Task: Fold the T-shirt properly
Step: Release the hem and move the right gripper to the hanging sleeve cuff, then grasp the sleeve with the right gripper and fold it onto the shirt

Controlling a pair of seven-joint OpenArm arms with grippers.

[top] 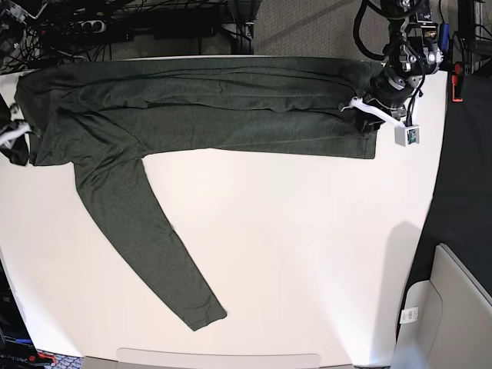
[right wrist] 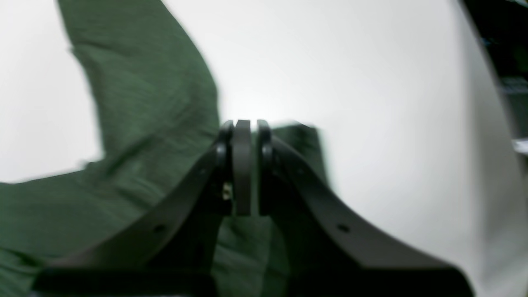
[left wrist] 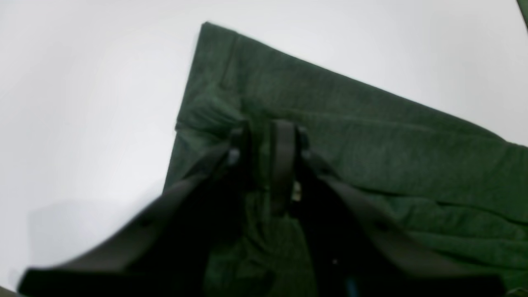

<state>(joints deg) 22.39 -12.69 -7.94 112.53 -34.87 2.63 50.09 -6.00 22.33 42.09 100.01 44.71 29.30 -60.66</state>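
Note:
The dark olive T-shirt [top: 215, 108] lies stretched along the far side of the white table [top: 307, 254], doubled lengthwise. One long sleeve [top: 146, 238] trails toward the near edge. My left gripper [top: 377, 104] rests over the shirt's right end. In the left wrist view its fingers [left wrist: 264, 140] stand slightly apart above the rumpled T-shirt [left wrist: 350, 136], so it is open. My right gripper [top: 15, 142] is at the shirt's left end. In the blurred right wrist view its tips [right wrist: 246, 123] are pressed together, with T-shirt [right wrist: 144, 103] cloth on both sides of them.
Cables and rack gear [top: 115, 23] crowd the space behind the table. A dark gap runs along the table's right edge, with a grey bin [top: 453, 307] at the near right. A red item [top: 456, 84] sits beside the left arm.

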